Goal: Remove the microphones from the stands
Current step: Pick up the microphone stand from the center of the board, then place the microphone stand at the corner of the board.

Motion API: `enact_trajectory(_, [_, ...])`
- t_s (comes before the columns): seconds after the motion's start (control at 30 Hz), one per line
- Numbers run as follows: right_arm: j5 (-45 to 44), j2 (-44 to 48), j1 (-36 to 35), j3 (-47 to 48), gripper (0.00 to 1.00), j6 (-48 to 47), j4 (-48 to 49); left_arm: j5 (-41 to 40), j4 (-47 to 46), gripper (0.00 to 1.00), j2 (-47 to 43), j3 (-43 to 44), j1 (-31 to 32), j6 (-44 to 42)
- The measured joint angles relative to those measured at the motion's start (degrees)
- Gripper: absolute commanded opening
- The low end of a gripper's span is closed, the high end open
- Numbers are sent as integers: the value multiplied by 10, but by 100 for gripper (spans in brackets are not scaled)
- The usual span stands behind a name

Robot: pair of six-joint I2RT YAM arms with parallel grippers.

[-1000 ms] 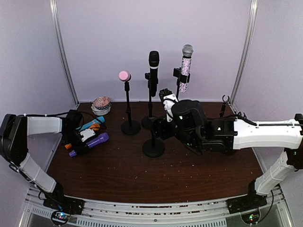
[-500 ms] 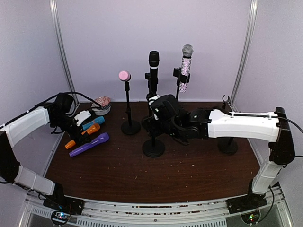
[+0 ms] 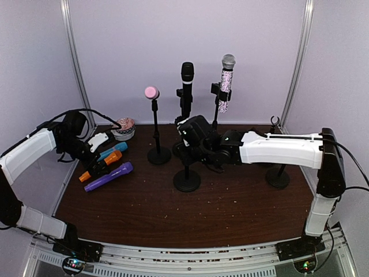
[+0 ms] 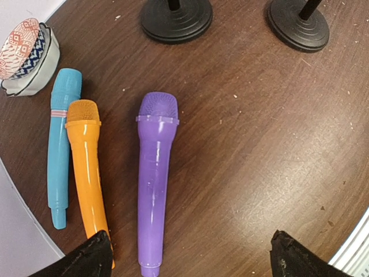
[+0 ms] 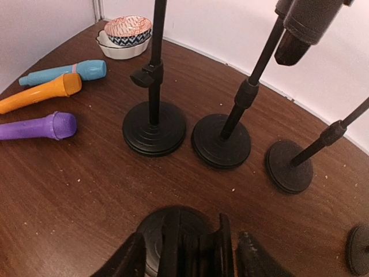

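Three stands at the back hold a pink-headed microphone (image 3: 151,92), a black microphone (image 3: 187,75) and a glittery silver-headed microphone (image 3: 226,81). A shorter front stand (image 3: 187,180) has an empty black clip (image 5: 196,242). My right gripper (image 3: 187,129) sits at the top of this stand. Its fingers (image 5: 124,259) straddle the clip with small gaps, and it is half open (image 5: 189,259) and closing. My left gripper (image 4: 187,257) is open and empty, hovering over the loose purple microphone (image 4: 154,173) at the left (image 3: 99,144).
Loose orange (image 4: 85,167) and blue (image 4: 59,144) microphones lie beside the purple one. A patterned bowl (image 3: 123,128) stands at the back left. An empty stand (image 3: 278,176) is at the right. White walls enclose the table.
My right gripper has swung left, from right of the front stand onto its top clip. My left arm has lifted up off the loose microphones.
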State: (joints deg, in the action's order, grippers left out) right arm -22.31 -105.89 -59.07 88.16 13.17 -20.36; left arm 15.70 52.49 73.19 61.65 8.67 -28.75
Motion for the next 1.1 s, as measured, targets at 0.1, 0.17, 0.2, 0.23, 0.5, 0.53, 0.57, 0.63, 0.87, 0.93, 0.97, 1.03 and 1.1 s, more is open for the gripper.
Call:
enact_trajectory(0.1, [3, -1, 2, 1, 23, -4, 0, 0, 1, 98, -1, 0, 0, 2])
enact_trajectory(0.17, [4, -1, 4, 1, 12, -3, 2, -1, 2, 98, -1, 2, 0, 4])
enact_trajectory(0.2, [2, -1, 4, 1, 10, -5, 3, -1, 3, 98, -1, 5, 0, 5])
enact_trajectory(0.23, [0, 0, 6, 1, 9, -7, 5, -2, 3, 98, -1, 9, 0, 7])
enact_trajectory(0.5, [-5, 47, 37, -53, 6, -8, 10, -6, 3, 98, -1, 26, 0, 17])
enact_trajectory(0.53, [-7, 58, 45, -66, 5, -8, 9, -6, 3, 98, -1, 27, 0, 17])
enact_trajectory(0.57, [-10, 70, 56, -80, 5, -8, 6, -6, 3, 98, -1, 28, 0, 18])
enact_trajectory(0.63, [-17, 97, 83, -107, 5, -9, -1, -6, 3, 98, 0, 28, 0, 20])
enact_trajectory(0.87, [-43, 169, 165, -172, 5, -17, -31, -5, 4, 98, 5, 35, 0, 26])
enact_trajectory(0.93, [-47, 186, 180, -186, 5, -23, -34, -5, 4, 98, 5, 40, 0, 28])
enact_trajectory(0.97, [-49, 193, 188, -193, 5, -25, -35, -5, 4, 98, 5, 41, 0, 28])
enact_trajectory(1.03, [-50, 204, 201, -203, 5, -27, -37, -5, 5, 98, 5, 44, 0, 30])
enact_trajectory(1.1, [-52, 213, 213, -213, 5, -30, -38, -5, 5, 98, 5, 45, 0, 32])
